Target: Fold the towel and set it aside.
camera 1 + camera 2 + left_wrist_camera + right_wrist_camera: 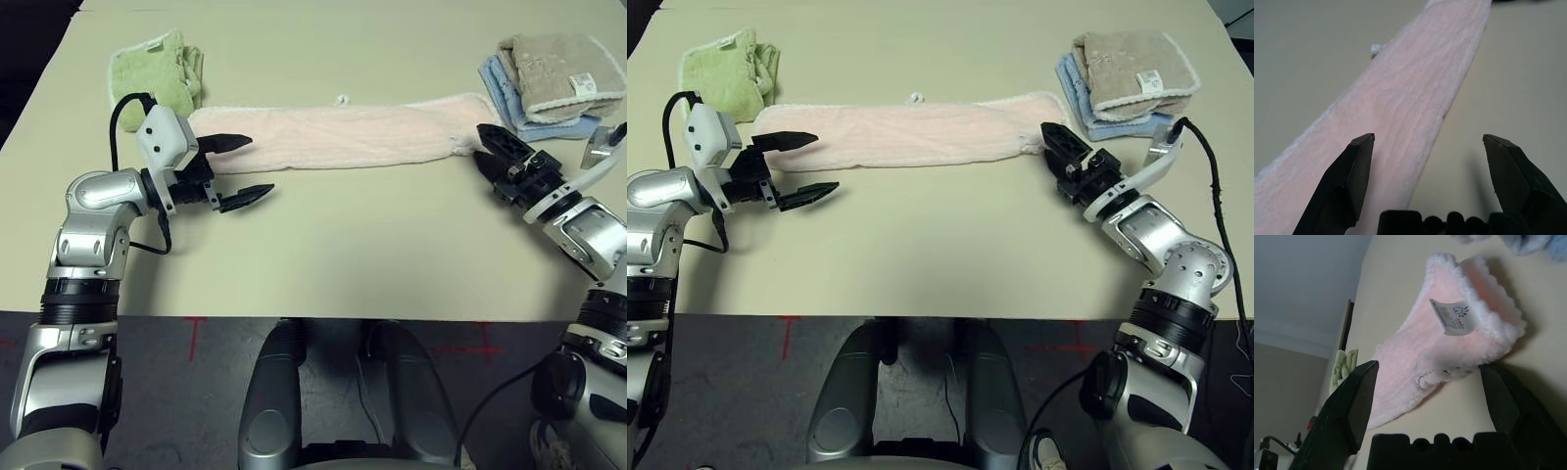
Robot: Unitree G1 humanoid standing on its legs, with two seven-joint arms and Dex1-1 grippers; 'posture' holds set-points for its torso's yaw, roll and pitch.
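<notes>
The worktop [323, 264] is bare and open between the two claws and on toward the robot's side, its near edge running just in front of the robot. Beyond the left claw [235, 168] a crumpled light green towel [157, 76] sits near the far left corner. Beyond the right claw [1058, 142] a beige towel [1132, 64] lies on a blue towel [1083, 93], close to the worktop's right edge. The towel [333, 132], pale pink and folded into a long narrow strip, stretches across the worktop from one claw to the other, with its small loop [341, 99] on the far long edge. The left claw stands wide, holding nothing; one finger [225, 143] lies over the towel's left end and the other finger [245, 196] hangs over bare worktop nearer the robot. The right claw is also spread wide and empty, its tips just short of the towel's right end, where a small label [1454, 316] faces the claw between its two black fingers [1352, 396].
</notes>
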